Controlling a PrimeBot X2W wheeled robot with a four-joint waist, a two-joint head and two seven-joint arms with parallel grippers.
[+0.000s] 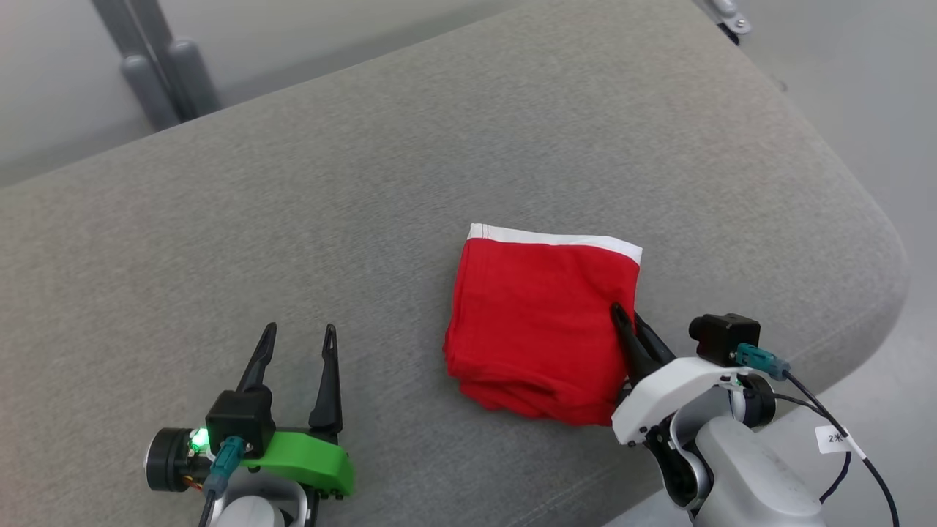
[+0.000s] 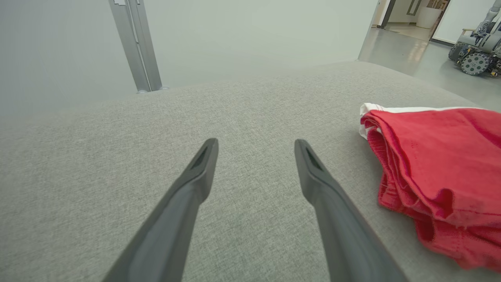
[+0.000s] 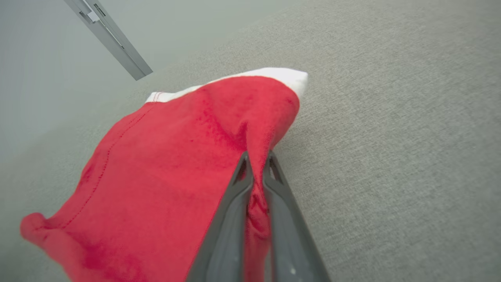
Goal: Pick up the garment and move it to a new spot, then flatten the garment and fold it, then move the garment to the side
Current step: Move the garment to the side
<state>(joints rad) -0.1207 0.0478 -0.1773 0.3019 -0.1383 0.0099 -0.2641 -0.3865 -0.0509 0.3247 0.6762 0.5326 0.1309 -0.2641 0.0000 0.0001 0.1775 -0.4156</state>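
The folded red garment [image 1: 538, 322] with its white waistband [image 1: 556, 239] is lying on the grey cushion [image 1: 366, 183], right of centre and near the front edge. The right end effector [image 1: 626, 315] is clenching a pinch of the garment's right edge between its fingers. The left end effector [image 1: 300, 333] is hovering released, fingers spread, over bare cushion to the garment's left.

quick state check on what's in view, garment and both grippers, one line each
garment, folded in layers, lying on the grey cushion, white band at the far edge, right edge pinched up
right gripper, shut on the garment's right edge
left gripper, open, empty, left of the garment and apart from it
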